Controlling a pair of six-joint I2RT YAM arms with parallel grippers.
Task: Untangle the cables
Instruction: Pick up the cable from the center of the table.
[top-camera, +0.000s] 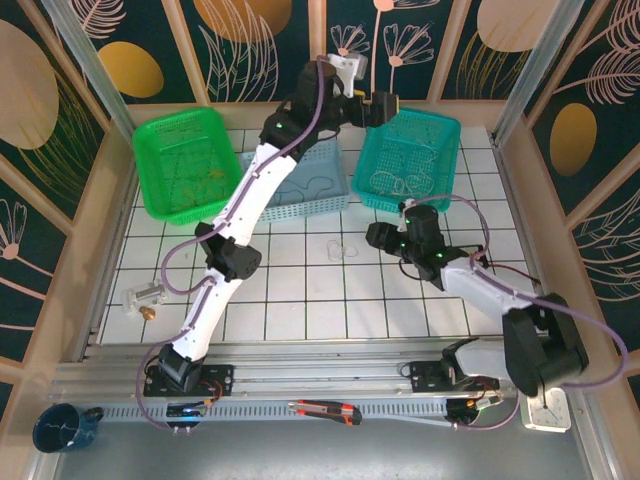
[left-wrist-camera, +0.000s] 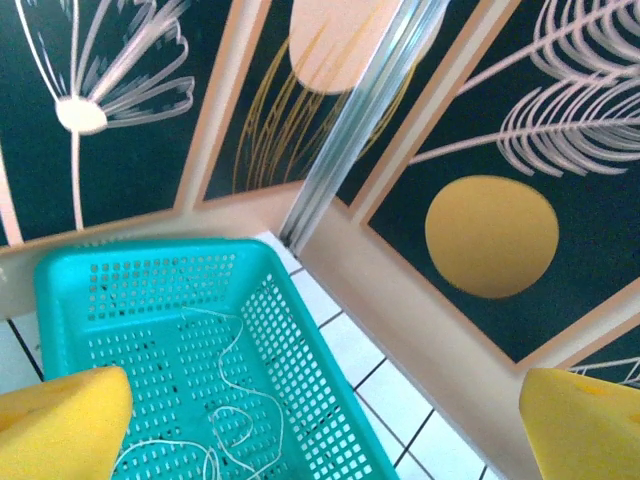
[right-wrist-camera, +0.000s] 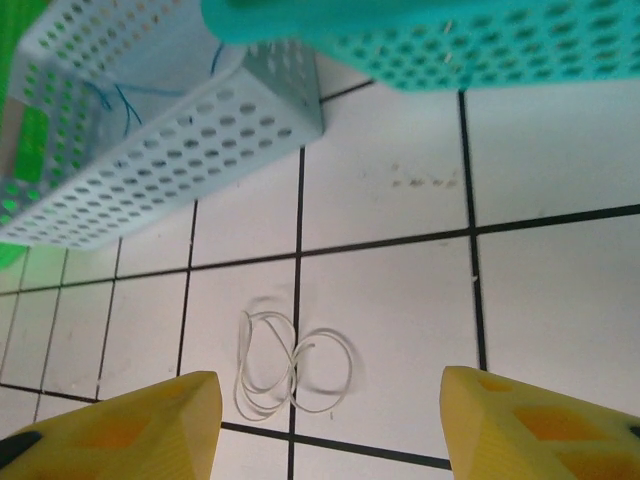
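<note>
Loose cable: a white cable (right-wrist-camera: 292, 365) (top-camera: 341, 248) lies in a few overlapping loops on the white tiled table (top-camera: 300, 300). It crosses a black grout line, in front of the baskets and apart from both.
Sorted cables: thin white wires (left-wrist-camera: 235, 420) (top-camera: 395, 182) lie curled on the floor of the teal basket (left-wrist-camera: 300, 370) (top-camera: 440, 135).
Blue wire: a thin blue wire (right-wrist-camera: 118, 95) lies inside the pale blue basket (right-wrist-camera: 170, 150) (top-camera: 320, 200), which stands just left of the teal one.
Right gripper: the right gripper (right-wrist-camera: 330, 430) (top-camera: 378, 236) has its jaws parted with nothing between them. It is low over the tiles just beside the white cable. In the wrist view the loops lie between its two yellow fingers (right-wrist-camera: 130, 430), not touching either.
Left gripper: the left gripper (left-wrist-camera: 320, 440) (top-camera: 385, 103) is spread wide and empty, raised over the far left part of the teal basket.
Green basket: the green basket (top-camera: 148, 170) stands at the table's far left.
Near edge: a red and black box cutter (top-camera: 325, 410) lies on the front rail.
</note>
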